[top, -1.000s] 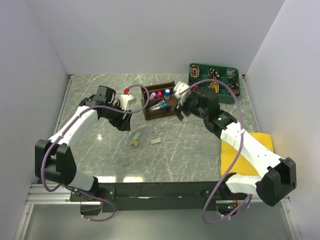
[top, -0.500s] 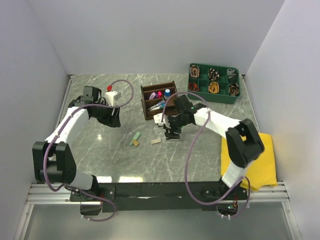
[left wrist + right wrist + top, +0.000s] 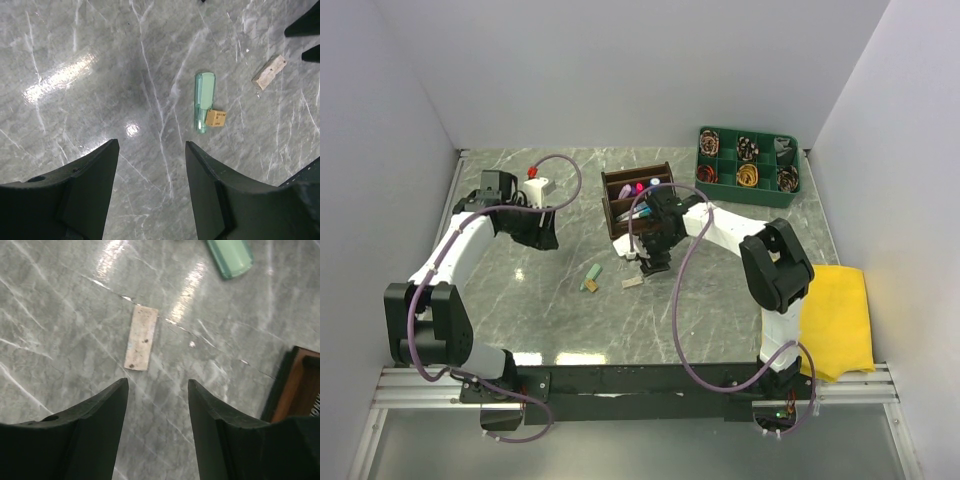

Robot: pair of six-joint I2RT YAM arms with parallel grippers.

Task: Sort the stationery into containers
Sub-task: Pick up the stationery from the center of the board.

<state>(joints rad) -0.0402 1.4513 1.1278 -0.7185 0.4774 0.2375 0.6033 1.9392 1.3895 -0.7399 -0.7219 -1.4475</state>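
Below, pale tan eraser, flat, speckled; right claw spread, left claw spread.

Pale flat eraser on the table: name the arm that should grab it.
Right. The right claw hangs open right by the eraser, beside the organiser; the left claw is farther away.

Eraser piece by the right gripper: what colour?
The eraser piece is pale beige with small dark specks; the right wrist view shows it best.
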